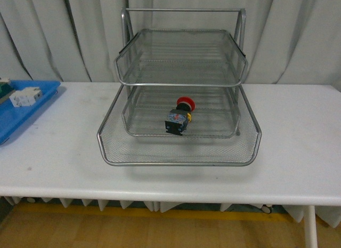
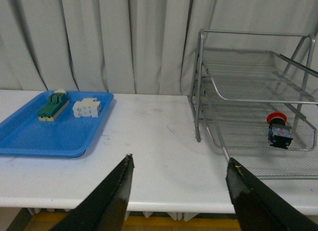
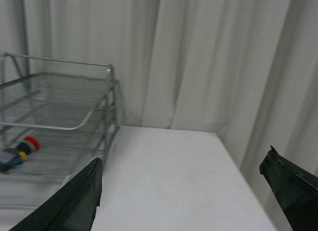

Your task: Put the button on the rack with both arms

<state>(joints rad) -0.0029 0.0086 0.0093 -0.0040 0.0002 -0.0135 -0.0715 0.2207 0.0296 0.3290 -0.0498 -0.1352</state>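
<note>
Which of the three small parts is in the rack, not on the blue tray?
The red-capped button, lying on its side in the rack; the white terminal block and green-and-beige block sit on the blue tray.

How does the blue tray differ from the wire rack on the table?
The blue tray is solid, flat and single-level; the rack is silver wire mesh with two tiers. The blue tray holds a green block and a white block; the rack holds the button on its lower tier. Both sit on the white table.
</note>
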